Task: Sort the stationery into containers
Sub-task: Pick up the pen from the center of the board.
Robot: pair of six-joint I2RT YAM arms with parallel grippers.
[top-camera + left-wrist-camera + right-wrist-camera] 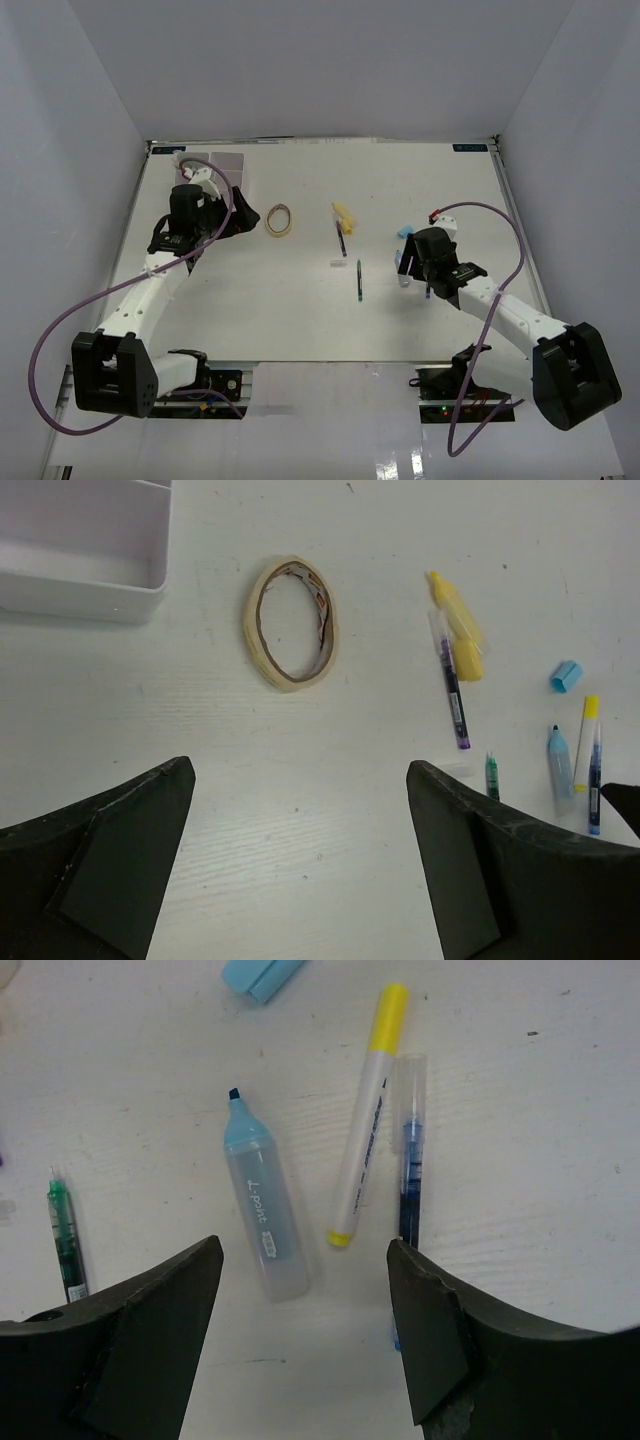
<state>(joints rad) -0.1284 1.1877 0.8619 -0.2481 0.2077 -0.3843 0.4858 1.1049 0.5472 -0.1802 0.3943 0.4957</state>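
The stationery lies loose on the white table. A tan ring (292,623) sits near the white tray (80,580), with my left gripper (300,770) open above bare table just left of it. Right of the ring lie a yellow highlighter (457,640), a purple pen (453,685) and a green pen (491,775). My right gripper (303,1250) hangs open over a light blue highlighter (262,1205), a yellow-ended white marker (368,1120) and a blue pen (409,1160). Its right finger covers the blue pen's near end. Neither gripper holds anything.
The tray (228,160) stands at the far left of the table, behind my left gripper (228,225). A light blue cap (258,972) lies beyond the markers. A small clear cap (337,264) rests near the green pen (359,280). White walls enclose the table.
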